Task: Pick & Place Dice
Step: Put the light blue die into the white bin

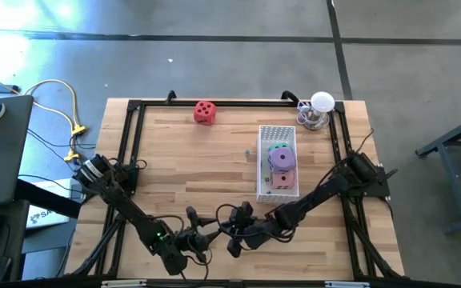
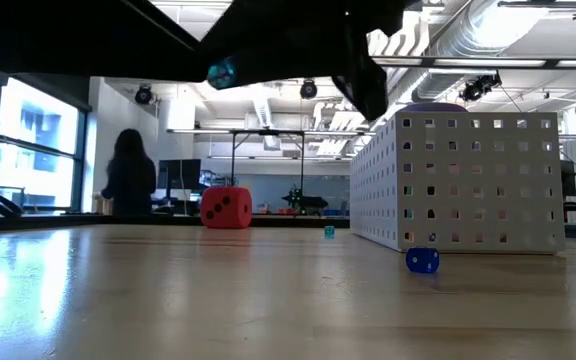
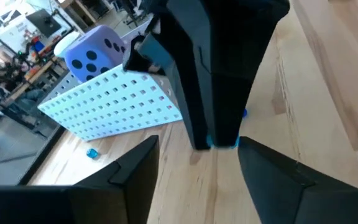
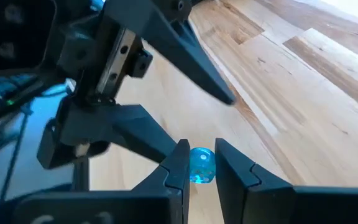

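The red die [image 1: 205, 112] [image 2: 226, 208] rests on one face near the table's far edge. The green die [image 1: 276, 146], purple die [image 1: 280, 158] [image 3: 92, 53] and pink die [image 1: 285, 179] sit in a white perforated basket [image 1: 264, 136] [image 2: 468, 180]. Both grippers face each other near the near edge. My left gripper [image 1: 201, 232] [image 3: 197, 155] is open and touches nothing. My right gripper [image 1: 229, 232] [image 4: 201, 149] is shut on a tiny blue bead die [image 4: 201, 165], not one of the big dice. My right gripper pinches the tiny blue translucent bead die [image 4: 201, 167] between its two fingers at their free ends, one on each opposite side. The fingers [image 3: 219, 93] slant down at a shallow angle over the table. The bead is clear of the wood.
Another small blue bead die [image 2: 422, 260] lies on the wood in front of the basket, and a teal one [image 2: 329, 231] [image 3: 92, 152] farther back. A small lamp-like object [image 1: 320, 108] stands at the far right corner. A black frame [image 1: 134, 108] rims the table. A person [image 2: 128, 175] stands in the room behind.
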Tool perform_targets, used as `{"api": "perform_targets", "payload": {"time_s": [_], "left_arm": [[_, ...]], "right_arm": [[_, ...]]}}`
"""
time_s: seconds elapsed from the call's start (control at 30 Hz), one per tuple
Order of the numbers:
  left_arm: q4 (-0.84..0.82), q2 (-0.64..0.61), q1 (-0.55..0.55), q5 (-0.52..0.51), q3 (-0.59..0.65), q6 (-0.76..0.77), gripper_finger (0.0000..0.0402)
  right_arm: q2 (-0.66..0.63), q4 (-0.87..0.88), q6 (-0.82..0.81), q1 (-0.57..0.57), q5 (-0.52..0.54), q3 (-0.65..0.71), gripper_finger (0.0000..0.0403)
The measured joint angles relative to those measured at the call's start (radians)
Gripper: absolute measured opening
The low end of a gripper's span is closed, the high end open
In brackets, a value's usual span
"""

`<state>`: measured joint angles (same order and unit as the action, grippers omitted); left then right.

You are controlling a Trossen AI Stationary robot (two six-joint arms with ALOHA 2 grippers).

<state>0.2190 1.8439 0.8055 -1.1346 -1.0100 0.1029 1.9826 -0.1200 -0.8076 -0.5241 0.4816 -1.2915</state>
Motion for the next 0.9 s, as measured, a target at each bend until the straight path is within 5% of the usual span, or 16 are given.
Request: {"api": "perform_targets", "payload": {"time_s": [0.27, 0.47, 0.67, 0.9], "left_arm": [[0.000, 0.000, 0.021, 0.029, 0.000, 0.091, 0.0221], [0.012, 0.000, 0.018, 0.227, 0.000, 0.202, 0.0221], [0.034, 0.000, -0.023, 0.350, 0.000, 0.204, 0.0221], [0.037, 0.000, -0.051, 0.457, 0.000, 0.251, 0.0221]], "right_arm": [[-0.072, 0.203, 0.001, 0.004, 0.102, 0.001, 0.0038], [-0.162, 0.431, -0.048, -0.041, 0.288, 0.001, 0.0038], [-0.220, 0.742, -0.264, -0.105, 0.529, 0.001, 0.0038], [-0.218, 1.025, -0.529, -0.077, 0.552, 0.000, 0.0038]]}}
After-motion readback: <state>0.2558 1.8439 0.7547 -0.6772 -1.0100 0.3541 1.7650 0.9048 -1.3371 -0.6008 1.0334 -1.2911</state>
